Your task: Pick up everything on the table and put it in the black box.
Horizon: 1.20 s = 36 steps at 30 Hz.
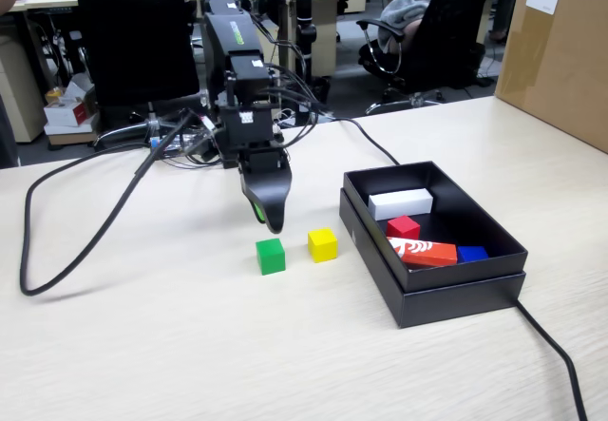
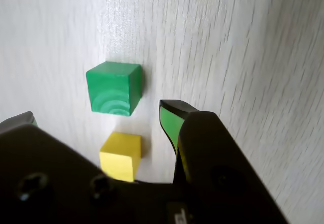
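From my seat I see the gripper (image 1: 270, 214) hanging nose-down over the table (image 1: 190, 345), just behind the two cubes left on the wood. Its tips are above the surface and touch nothing. In the wrist view the fingers (image 2: 171, 120) stand spread apart with the yellow cube between them; one green-lined tip shows at the middle of the picture and the corner of the other shows at the left edge. They hold nothing.

The green cube (image 1: 271, 256) sits flat on the table just in front of the gripper in the fixed view, and the yellow cube (image 1: 323, 244) sits just to its right there, close to it but not touching. In the wrist view the green cube (image 2: 113, 88) lies ahead of the finger tips and the yellow cube (image 2: 121, 154) lies between the fingers, partly hidden by the gripper body at the bottom.

The black box (image 1: 456, 297) stands to the right of the cubes in the fixed view, near the yellow one. The red cube (image 1: 404, 226) is already inside it, resting against the white block (image 1: 400, 202) behind it and the long red-orange block (image 1: 424, 252) in front. A blue piece (image 1: 472, 253) lies beside the right end of the long block. A black cable (image 1: 85, 240) loops across the table on the left.
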Available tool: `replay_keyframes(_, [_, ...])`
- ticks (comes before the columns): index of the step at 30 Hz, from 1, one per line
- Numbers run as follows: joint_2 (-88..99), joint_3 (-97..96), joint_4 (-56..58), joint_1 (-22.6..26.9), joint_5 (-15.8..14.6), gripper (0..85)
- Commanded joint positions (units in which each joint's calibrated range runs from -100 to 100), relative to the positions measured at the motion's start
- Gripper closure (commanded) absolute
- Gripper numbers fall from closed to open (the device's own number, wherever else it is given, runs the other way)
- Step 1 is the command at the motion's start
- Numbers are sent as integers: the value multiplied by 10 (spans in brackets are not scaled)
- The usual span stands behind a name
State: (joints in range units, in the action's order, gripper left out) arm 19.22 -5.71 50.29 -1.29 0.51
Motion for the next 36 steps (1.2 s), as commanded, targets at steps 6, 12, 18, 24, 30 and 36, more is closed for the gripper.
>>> replay_keyframes(6, [-62,46,-56,-5,-2,382])
replay_keyframes(12, [-91,53,-66,-4,0,426])
replay_keyframes(18, [-109,53,-70,-4,0,435])
replay_keyframes(24, [-125,47,-107,-8,11,612])
replay_keyframes(30, [-127,46,-115,-11,11,754])
replay_keyframes(36, [-83,42,-86,-9,9,789])
